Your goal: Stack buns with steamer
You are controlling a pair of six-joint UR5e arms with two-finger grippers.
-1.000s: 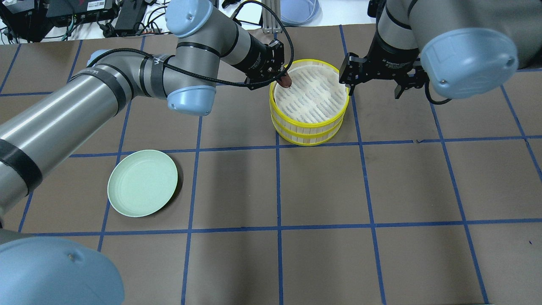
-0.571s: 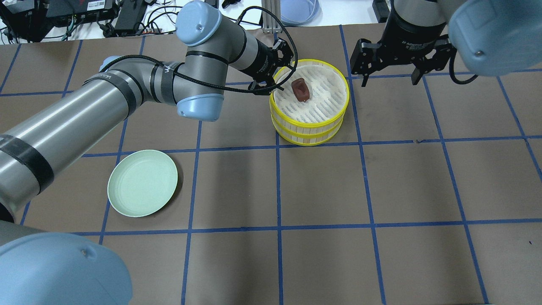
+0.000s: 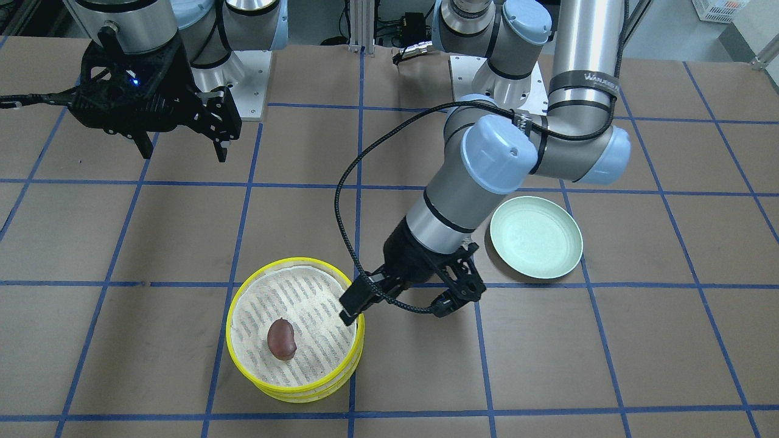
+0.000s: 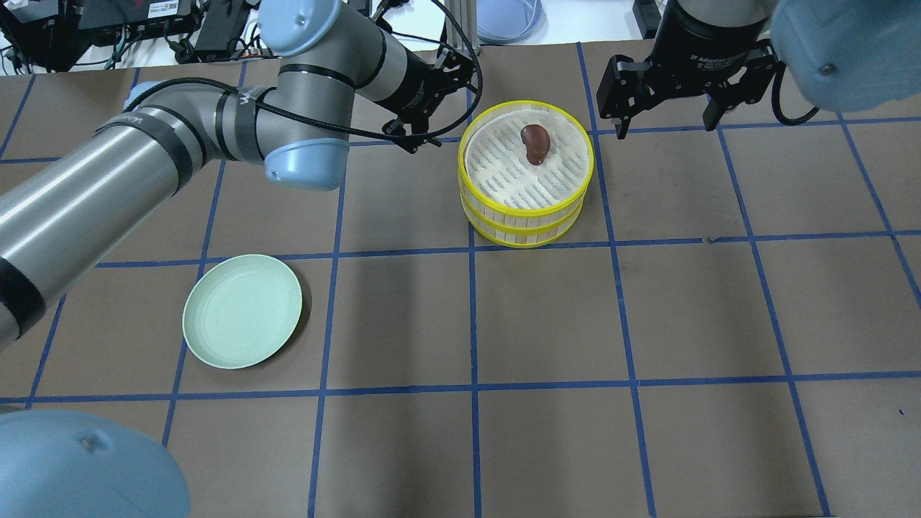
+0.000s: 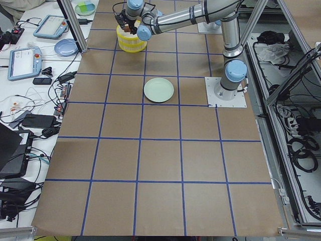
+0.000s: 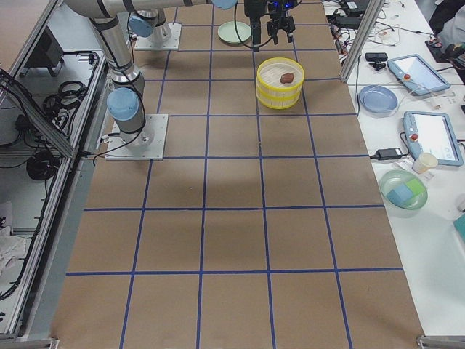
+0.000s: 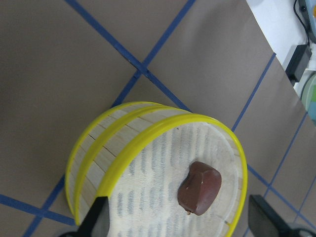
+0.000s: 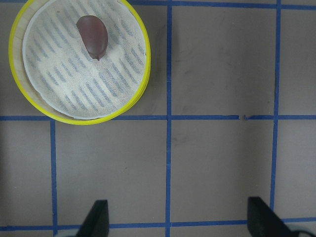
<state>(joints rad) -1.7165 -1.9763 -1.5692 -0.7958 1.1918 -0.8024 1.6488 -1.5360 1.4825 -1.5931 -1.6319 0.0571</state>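
The steamer [image 4: 522,223] is two yellow-rimmed trays stacked as tiers at the far middle of the table. The dark reddish-brown bun [image 4: 536,142] lies loose on the top tray's cloth, toward its far side. It also shows in the front view [image 3: 281,339] and in both wrist views [image 7: 200,187] [image 8: 92,34]. The cream-white bun is out of view. My left gripper [image 4: 439,108] is open and empty, just left of the steamer's rim. My right gripper [image 4: 663,128] is open and empty, raised to the right of the steamer.
A pale mint-green plate [image 4: 242,311] sits on the left half of the table, with nothing on it. The brown mat carries a grid of blue tape lines. Cables and devices lie beyond the far edge.
My left gripper has opened and let go of the brown bun, which now lies in the top tray. The left gripper has drawn back to the left. The right gripper has risen a little.
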